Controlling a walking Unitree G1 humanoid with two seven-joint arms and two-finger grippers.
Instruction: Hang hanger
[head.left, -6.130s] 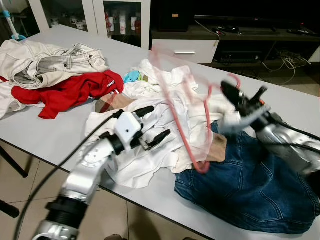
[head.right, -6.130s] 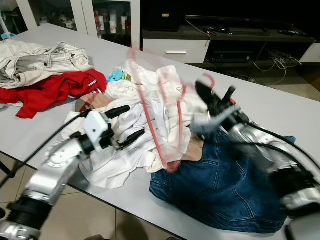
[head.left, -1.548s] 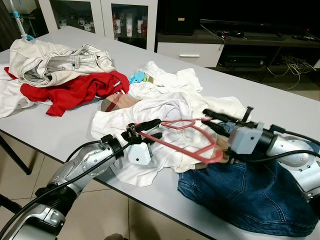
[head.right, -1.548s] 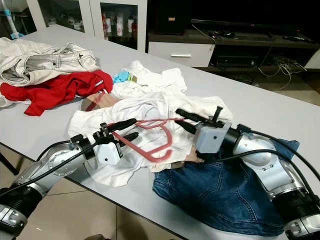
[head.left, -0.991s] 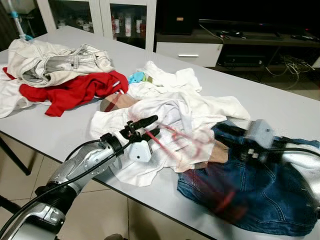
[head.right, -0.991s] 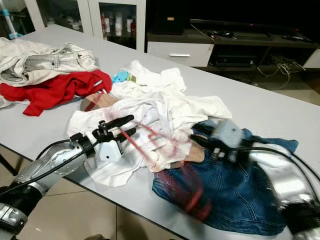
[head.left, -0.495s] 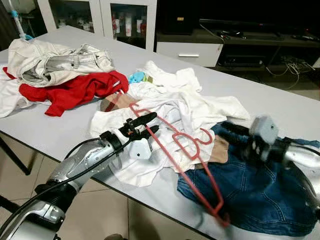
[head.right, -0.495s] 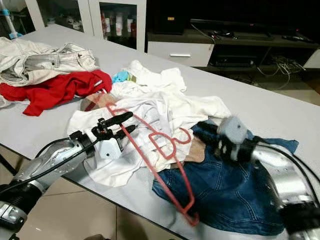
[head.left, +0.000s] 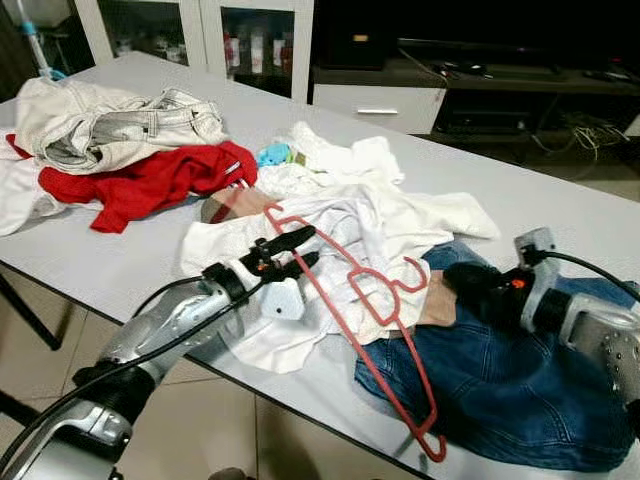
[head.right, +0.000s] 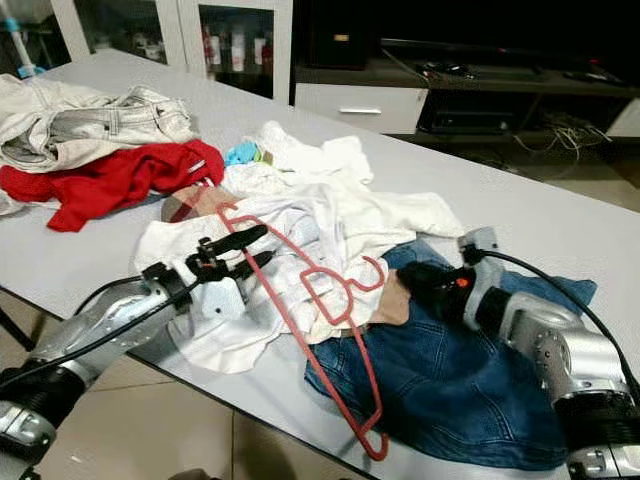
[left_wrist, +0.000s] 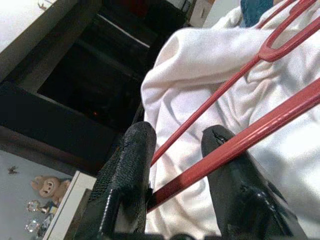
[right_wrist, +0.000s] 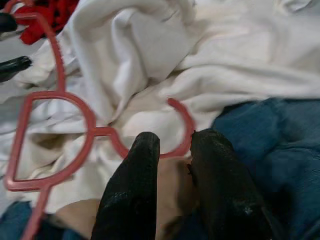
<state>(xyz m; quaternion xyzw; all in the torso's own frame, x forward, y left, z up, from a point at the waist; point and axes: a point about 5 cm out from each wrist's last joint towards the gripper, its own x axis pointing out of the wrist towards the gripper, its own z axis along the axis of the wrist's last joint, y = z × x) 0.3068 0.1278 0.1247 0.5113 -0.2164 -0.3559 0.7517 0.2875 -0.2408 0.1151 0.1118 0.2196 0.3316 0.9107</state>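
A long pale grey table (head.left: 120, 262) runs slantwise across the room, one dark leg (head.left: 25, 318) showing under its near-left edge. Beneath it the floor (head.left: 290, 440) is laid with beige tiles. Along the far wall stands a white cabinet with glass doors (head.left: 225, 38), small bottles and jars on its shelves. Beside it a low dark media unit (head.left: 470, 75) holds a white drawer (head.left: 378, 103) with a slim handle. Loose cables (head.left: 575, 125) trail on the floor at the far right. The space above the unit is very dark, possibly a screen
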